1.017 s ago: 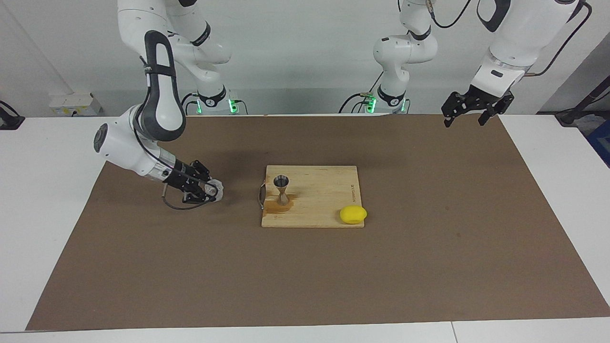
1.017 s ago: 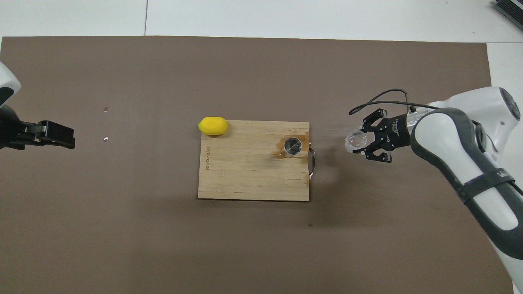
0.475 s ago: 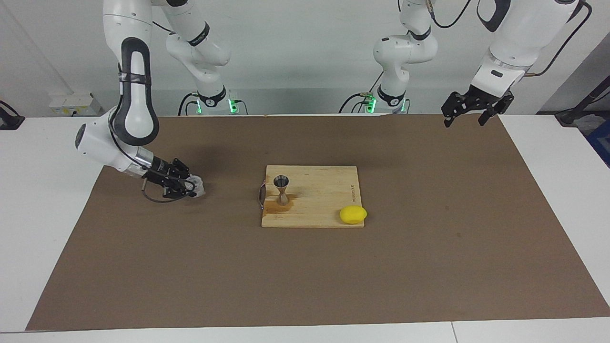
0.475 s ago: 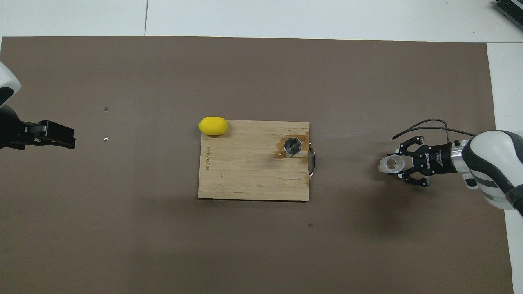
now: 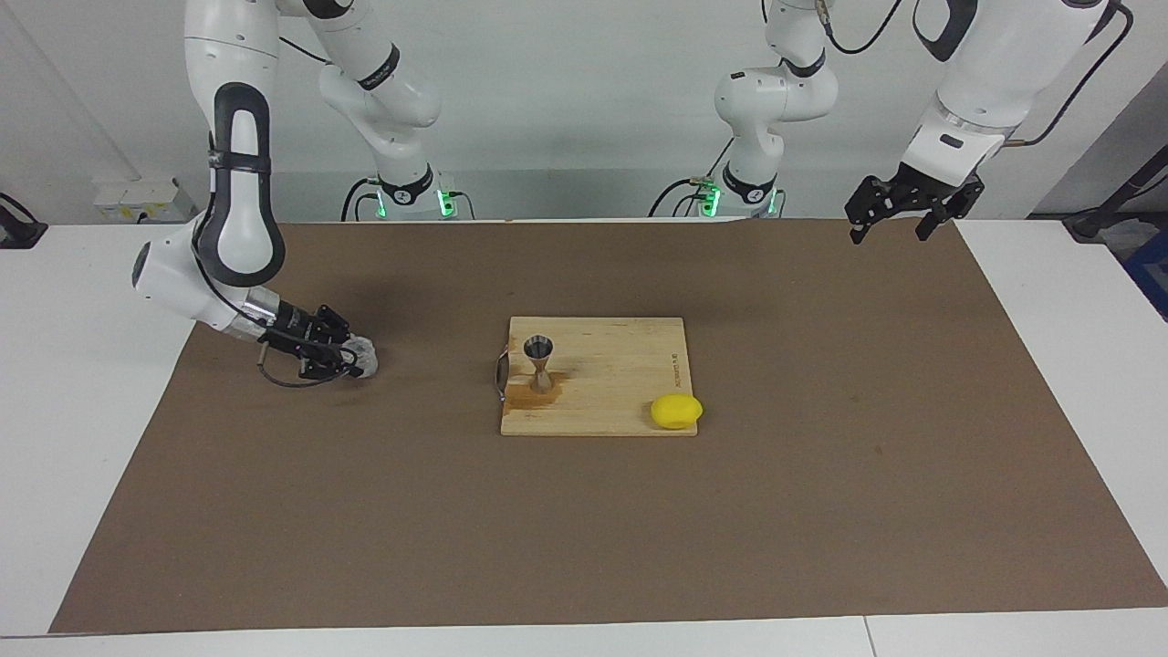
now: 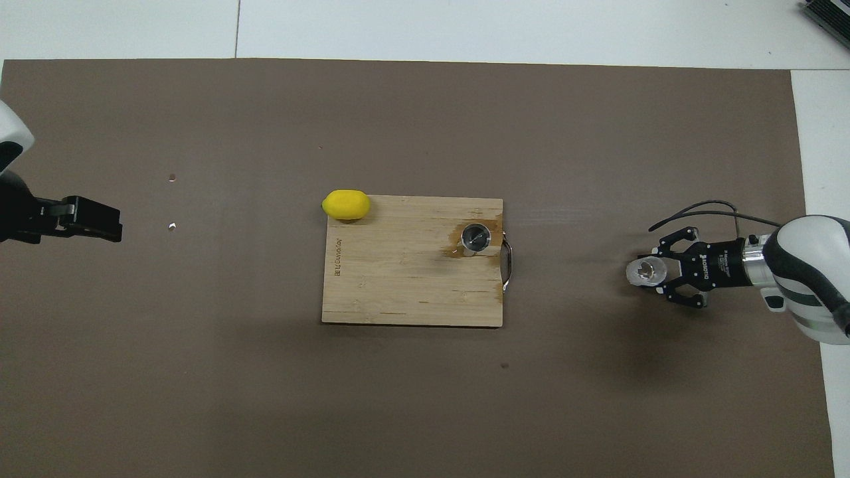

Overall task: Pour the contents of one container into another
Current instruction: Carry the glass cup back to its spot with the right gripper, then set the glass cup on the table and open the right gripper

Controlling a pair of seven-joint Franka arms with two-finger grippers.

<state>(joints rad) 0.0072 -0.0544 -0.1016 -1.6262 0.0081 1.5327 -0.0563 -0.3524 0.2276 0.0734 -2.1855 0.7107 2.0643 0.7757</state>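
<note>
The cup [image 5: 362, 355] has been carried away from the jigger [image 5: 538, 362] toward the right arm's end of the table and now sits low on the brown mat [image 5: 821, 511], well apart from the jigger. The right gripper [image 5: 351, 357] still clasps it, though its fingers seem to be starting to loosen. That suggests pouring is done, with the cup being put down. The jigger stands on the board [image 5: 620, 388], a wet stain at its foot, a lemon [image 5: 676, 411] at the board's corner. The left gripper [image 5: 899, 219] waits spread wide over the mat's edge, far from the jigger. White wall above.
</note>
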